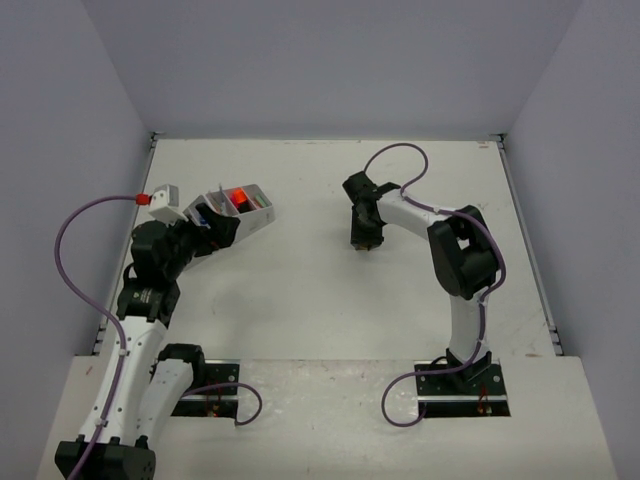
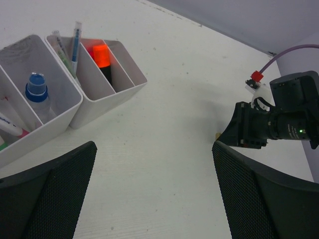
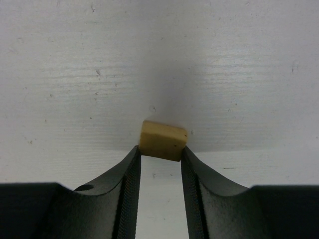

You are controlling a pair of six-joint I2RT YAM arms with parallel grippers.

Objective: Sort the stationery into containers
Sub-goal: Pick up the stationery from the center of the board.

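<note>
In the right wrist view a small beige block (image 3: 163, 141) lies on the white table, with my right gripper (image 3: 160, 152) shut on it, both fingertips touching its sides. From above, that right gripper (image 1: 365, 240) points down at mid-table. The left gripper (image 2: 154, 149) is wide open over bare table, holding nothing, and sits beside the containers (image 1: 255, 200). Two white divided containers stand at the left: one (image 2: 107, 102) holds an orange marker (image 2: 101, 57) and thin pens (image 2: 75, 42), the other (image 2: 55, 119) holds a blue-capped piece (image 2: 37, 89).
The right arm's wrist and camera (image 2: 279, 119) show at the right of the left wrist view. Grey walls enclose the table on three sides. Purple cables (image 1: 70, 250) loop beside both arms.
</note>
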